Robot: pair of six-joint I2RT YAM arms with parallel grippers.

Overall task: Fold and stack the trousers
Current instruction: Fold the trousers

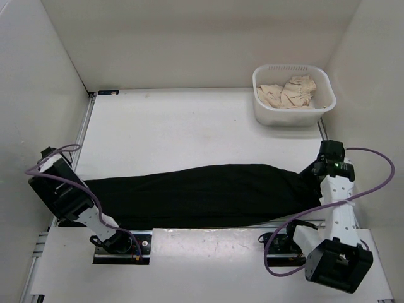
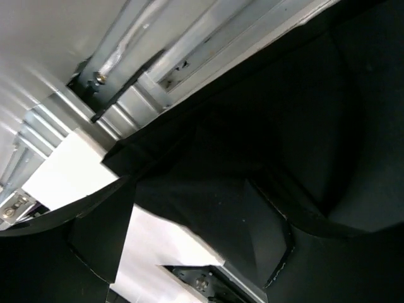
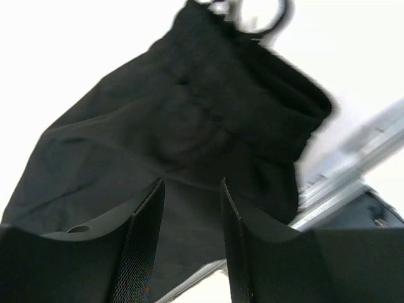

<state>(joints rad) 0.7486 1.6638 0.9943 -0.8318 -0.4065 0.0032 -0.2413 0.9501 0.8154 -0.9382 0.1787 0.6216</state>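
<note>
The black trousers (image 1: 202, 194) lie flat in a long strip across the near part of the table, ends towards each arm. My left gripper (image 1: 87, 188) is low at their left end. In the left wrist view it (image 2: 188, 183) is open, and the fabric's edge (image 2: 208, 208) lies across the gap over white table. My right gripper (image 1: 314, 172) is over the right end. In the right wrist view it (image 3: 189, 186) is open just above the fabric (image 3: 189, 120), with the gathered waistband (image 3: 278, 95) and its drawstring beyond the fingertips.
A white basket (image 1: 262, 107) holding beige cloth (image 1: 290, 91) stands at the back right. White walls enclose the table on three sides. Aluminium rails (image 2: 158, 69) run along the left edge. A white board (image 1: 208, 243) covers the near edge between the arm bases.
</note>
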